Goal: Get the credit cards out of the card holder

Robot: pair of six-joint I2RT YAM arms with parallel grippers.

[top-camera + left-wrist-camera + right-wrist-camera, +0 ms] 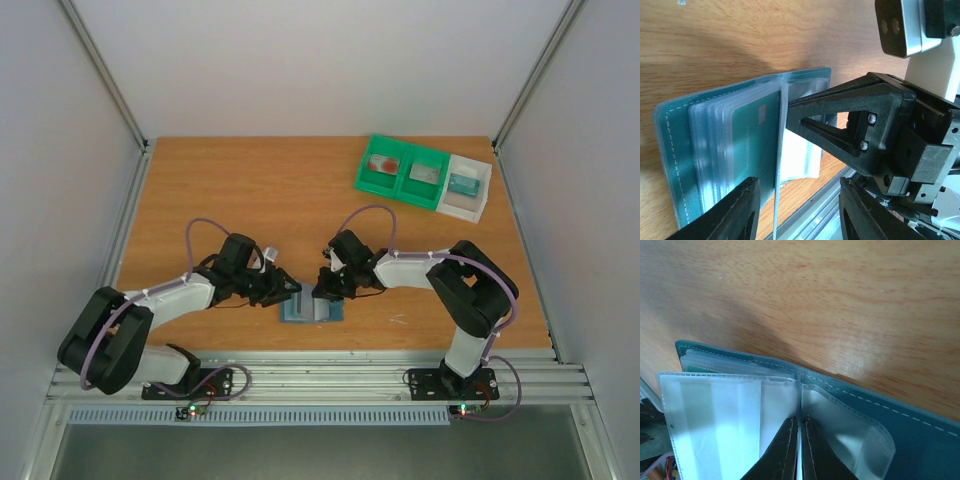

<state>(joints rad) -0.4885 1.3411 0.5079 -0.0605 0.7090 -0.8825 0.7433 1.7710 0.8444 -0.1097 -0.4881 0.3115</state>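
The card holder lies open on the table near the front edge, its clear plastic sleeves fanned up. My right gripper is shut on one clear sleeve page, pinched upright between its fingers in the right wrist view. My left gripper is open beside the holder. In the left wrist view the raised sleeve's edge stands between its jaws, unclamped. A teal card-like piece shows inside a sleeve. No red card shows in the holder. One reddish credit card lies in the green tray.
A green two-compartment tray stands at the back right with a white tray beside it, the white one holding a teal piece. The metal rail of the table's front edge runs just below the holder.
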